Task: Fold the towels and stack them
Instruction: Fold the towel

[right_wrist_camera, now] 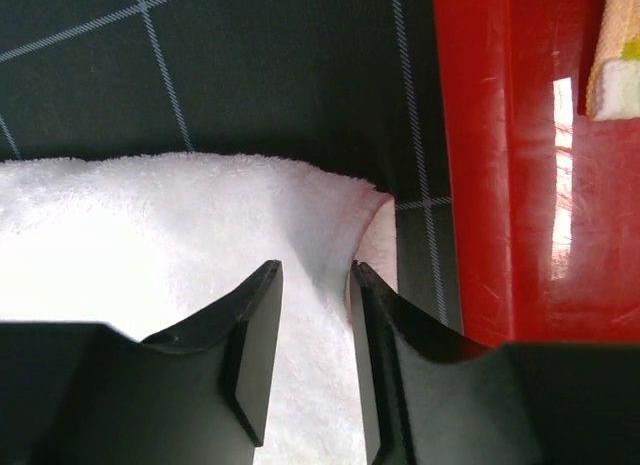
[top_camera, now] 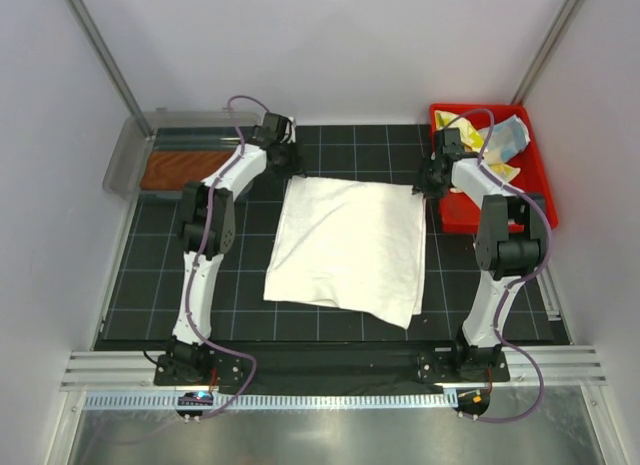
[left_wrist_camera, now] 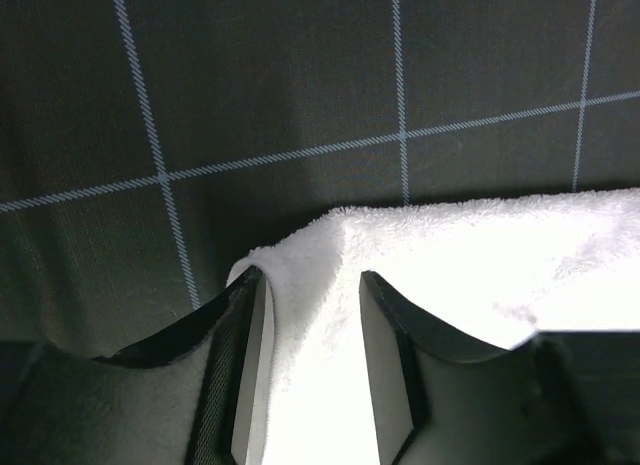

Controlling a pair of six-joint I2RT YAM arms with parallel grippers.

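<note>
white towel (top_camera: 345, 245) far corners being taken for folding; right gripper (right_wrist_camera: 316, 269) is still closing on one; left gripper (left_wrist_camera: 308, 277) straddles the other, grip unclear

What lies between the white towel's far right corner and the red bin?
Only a narrow strip of black grid mat, seen in the right wrist view; white towel and red bin are apart.

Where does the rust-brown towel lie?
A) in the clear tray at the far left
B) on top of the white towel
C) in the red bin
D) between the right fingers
A: the rust-brown towel lies flat in the clear tray, well apart from the white towel.
</note>
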